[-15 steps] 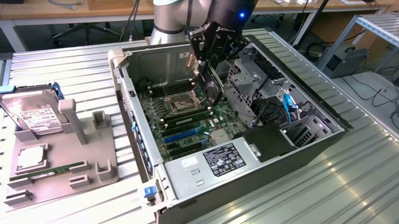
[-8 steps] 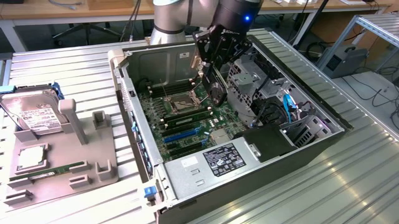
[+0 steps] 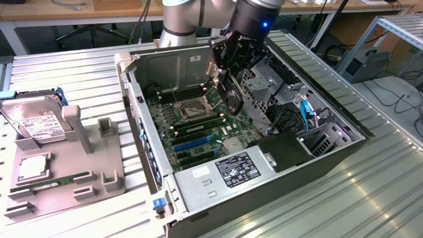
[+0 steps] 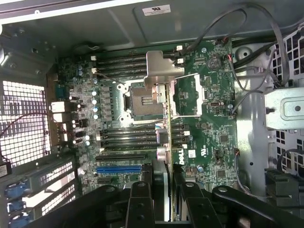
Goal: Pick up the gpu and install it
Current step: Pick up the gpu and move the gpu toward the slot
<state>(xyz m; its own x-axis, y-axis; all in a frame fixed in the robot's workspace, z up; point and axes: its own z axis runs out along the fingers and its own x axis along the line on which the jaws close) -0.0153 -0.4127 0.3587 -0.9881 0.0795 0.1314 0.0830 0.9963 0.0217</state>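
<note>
The big grey & silver robot arm point(image 3: 178, 20) comes down from the top of the exterior view. Its round black wrist point(image 3: 254, 17), w/ a small blue light point(image 3: 264, 24), tips down & toward that view's left. The black gripper point(image 3: 228, 74) hangs under it, pointing down. In the wrist view its two black fingers point(image 4: 141, 199) sit side by side, part closed, squeezing the thin dark gpu point(image 4: 165, 199) w/ silvery edge btw them. It stands on edge.
</note>
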